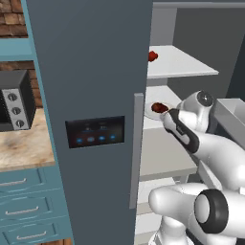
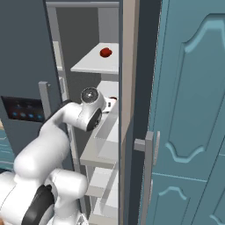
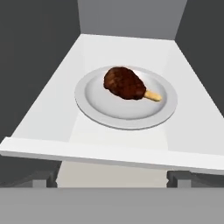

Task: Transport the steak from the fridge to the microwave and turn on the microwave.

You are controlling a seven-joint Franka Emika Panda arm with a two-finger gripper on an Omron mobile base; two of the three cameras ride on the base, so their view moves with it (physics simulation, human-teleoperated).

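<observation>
Your gripper (image 3: 113, 179) stands wide, jaws spread and holding nothing, just short of the front lip of the white shelf (image 3: 52, 105), aimed in at the plate.

Fridge (image 1: 91, 72): its slate-grey left door is shut and blocks most of the left base view; blue icon panel (image 1: 94, 131) and long handle (image 1: 137, 148) face you. The arm reaches round the door's edge into the compartment.

Teal cupboard door (image 2: 193, 110) crowds the right side in the right base view.

Small black oven (image 1: 14, 100) with silver knobs sits on the stone counter (image 1: 24, 148), well left of the fridge.

White plate (image 3: 100, 109) lies mid-shelf. The steak (image 3: 124, 82) rests on it, a pale bone end pointing right in the hand view.

Bright red item (image 1: 152, 56) sits on the shelf above, seen from both base views
</observation>
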